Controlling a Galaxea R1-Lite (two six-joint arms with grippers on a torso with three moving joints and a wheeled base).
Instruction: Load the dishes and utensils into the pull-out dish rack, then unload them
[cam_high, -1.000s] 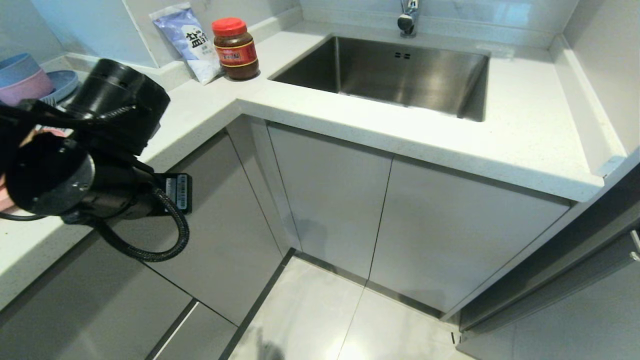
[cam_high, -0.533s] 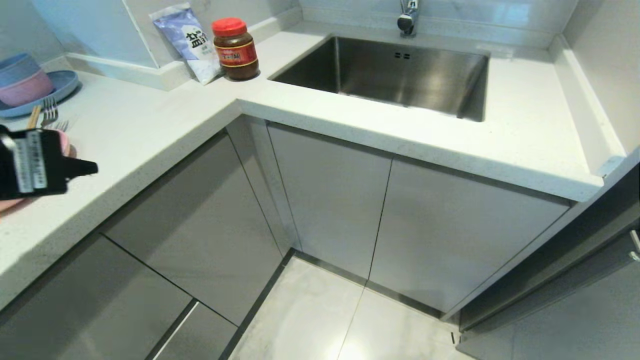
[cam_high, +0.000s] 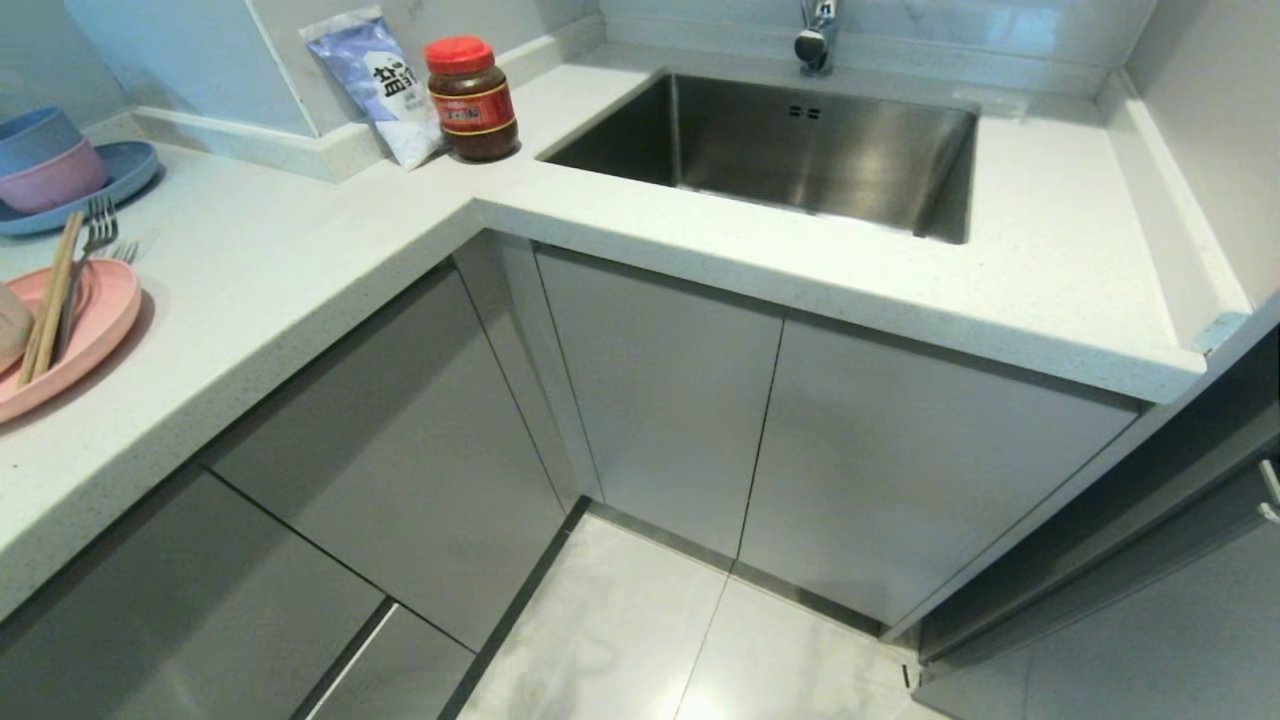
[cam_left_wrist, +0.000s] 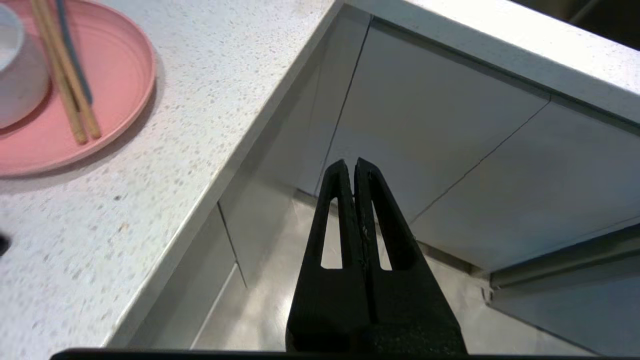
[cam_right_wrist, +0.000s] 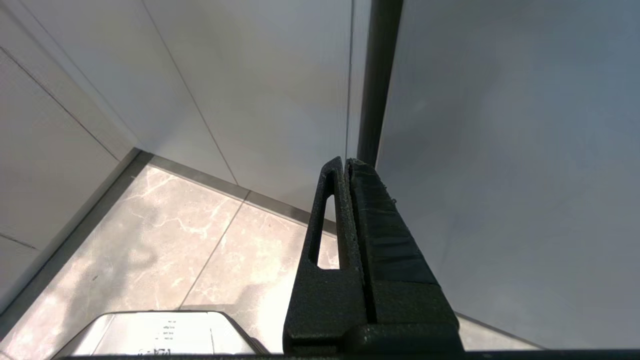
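A: We find the pink plate (cam_high: 70, 335) at the left edge of the head view, lying flat on the speckled white counter (cam_high: 300, 240). Only a sliver of the cream bowl (cam_high: 10, 325) shows there, cut off by the frame.

B: In the left wrist view we see more of it: the bowl (cam_left_wrist: 17, 75) sits on the plate (cam_left_wrist: 115, 65) in the upper left corner, and the chopsticks (cam_left_wrist: 62, 75) lie across the plate just beside the bowl, with the fork (cam_left_wrist: 75, 60) alongside them.

A: In the head view the chopsticks (cam_high: 45, 300) and fork (cam_high: 88, 255) reach past the plate's far rim, the fork's tines pointing toward the blue plate (cam_high: 120, 180) with the stacked bowls (cam_high: 45, 160) in the upper left.

B: Where is the pull-out dish rack? We see only closed grey cabinet fronts (cam_high: 660, 400) under the counter.

A: Agreed; we cannot tell which front belongs to it.

B: The left gripper (cam_left_wrist: 350, 167) hangs off the counter's edge, over the corner of the cabinets. Its fingers are pressed together with nothing between them.

A: The right gripper (cam_right_wrist: 345, 162) is likewise closed and empty, low by a cabinet front above the marbled floor (cam_right_wrist: 150, 240).

B: At the top of the head view we note the steel sink (cam_high: 790, 150), the red-lidded jar (cam_high: 470, 100) and a blue-and-white bag (cam_high: 380, 85) beside it.
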